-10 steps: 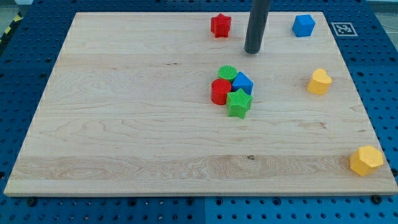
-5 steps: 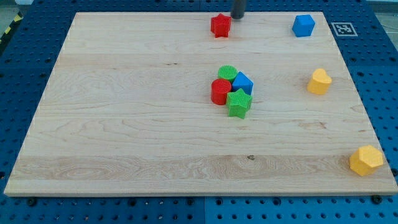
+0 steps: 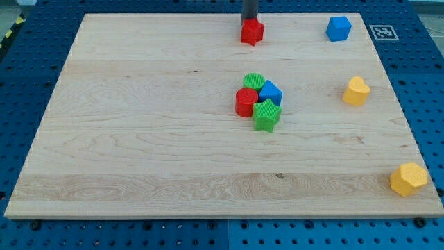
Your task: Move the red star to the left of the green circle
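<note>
A: Red star [image 3: 252, 32] sits at the far edge of the counter [image 3: 139, 139], a little right of centre. My tip [image 3: 250, 21] is at its far side, touching it or nearly so, with the rod coming down from the view's top.

B: And the green circle [image 3: 254, 81]?

A: Mid-counter, well apart from the star, on the far side of a tight cluster. A red cylinder [image 3: 244, 102] touches it at the near left, a blue block [image 3: 271, 92] at the right, and a green star [image 3: 266, 114] sits at the near side of the group.

B: So how much of the job is done?

A: Very little, as I judge it. The star lies far of the circle and nearly in line with it, not to its left. What is in place is the contact point: from the far side, a push would send the star nearer.

B: What is left?

A: The star has to come nearer and drift left, ending just left of the circle without knocking the cluster. The red cylinder crowds that spot, so the approach looks tight.

B: Any hand to report, spread or pinching?

A: None; the arm ends in a bare rod. The blue cube [image 3: 338, 28] and both yellow blocks [image 3: 356, 91] [image 3: 408, 179] sit off to the right, out of the way.
</note>
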You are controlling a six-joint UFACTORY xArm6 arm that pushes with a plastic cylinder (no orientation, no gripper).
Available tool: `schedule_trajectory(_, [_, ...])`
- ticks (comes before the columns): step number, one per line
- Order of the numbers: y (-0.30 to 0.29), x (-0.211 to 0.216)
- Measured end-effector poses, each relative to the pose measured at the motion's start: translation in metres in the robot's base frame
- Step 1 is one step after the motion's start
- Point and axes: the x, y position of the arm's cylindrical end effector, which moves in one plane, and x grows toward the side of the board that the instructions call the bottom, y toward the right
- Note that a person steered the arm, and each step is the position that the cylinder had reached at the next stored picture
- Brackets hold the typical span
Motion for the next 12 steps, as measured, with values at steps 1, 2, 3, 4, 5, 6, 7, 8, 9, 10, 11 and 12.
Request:
schedule_trajectory(1, [0.008,0.016])
schedule_trajectory(2, [0.008,0.018])
schedule_trajectory(3, [0.014,0.018])
schedule_trajectory(4, [0.024,0.027])
schedule_trajectory(5, [0.021,0.038])
schedule_trajectory(6, [0.021,0.039])
schedule_trajectory(7, [0.001,0.038])
schedule_trajectory(8, [-0.002,0.038])
schedule_trajectory(9, [-0.002,0.039])
schedule_trajectory(10, [-0.002,0.045])
schedule_trajectory(11, [0.007,0.061])
schedule_trajectory(12, [0.012,0.068])
